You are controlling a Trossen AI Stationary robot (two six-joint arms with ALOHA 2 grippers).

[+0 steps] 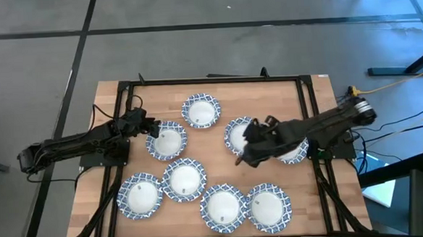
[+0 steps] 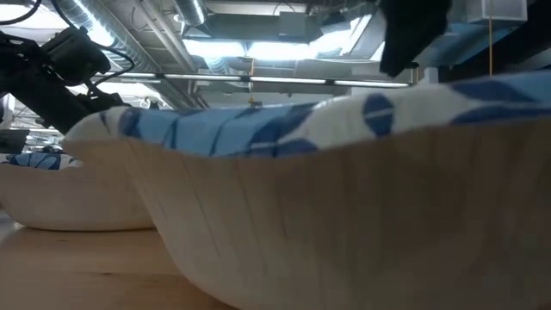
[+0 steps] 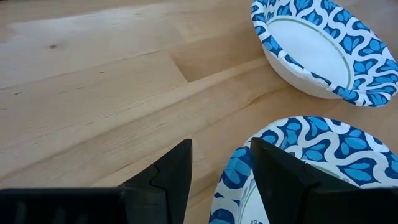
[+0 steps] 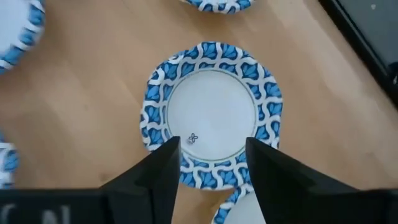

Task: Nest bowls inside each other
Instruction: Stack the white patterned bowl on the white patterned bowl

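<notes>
Several small round bowls, white inside with blue-and-white scalloped rims, sit singly on their bases on the wooden table (image 1: 123, 101). My left gripper (image 1: 152, 127) is open and low at the left rim of one bowl (image 1: 167, 141). In the left wrist view my left gripper (image 3: 219, 177) has one finger outside this bowl's rim (image 3: 233, 177) and one over its inside. My right gripper (image 1: 244, 150) is open and raised above a middle bowl (image 1: 238, 134). The right wrist view shows this bowl (image 4: 211, 115) ahead of my right gripper (image 4: 211, 168), with another bowl's rim (image 4: 229, 204) below it. My left gripper stands astride the bowl's rim (image 3: 233, 177), slanting down from the table's left, one finger (image 3: 283, 180) over the white inside and one finger (image 3: 174, 174) outside. I cannot tell whether either finger touches the rim. The bowl rests on the table.
Other bowls lie near: one at the far middle (image 1: 200, 110), one under my right arm (image 1: 294, 152), and a row along the near edge (image 1: 184, 179), (image 1: 139, 196), (image 1: 223, 207), (image 1: 268, 208). A black frame (image 1: 209, 80) runs along the table's far edge. In the low view, a bowl (image 2: 344, 189) fills the foreground.
</notes>
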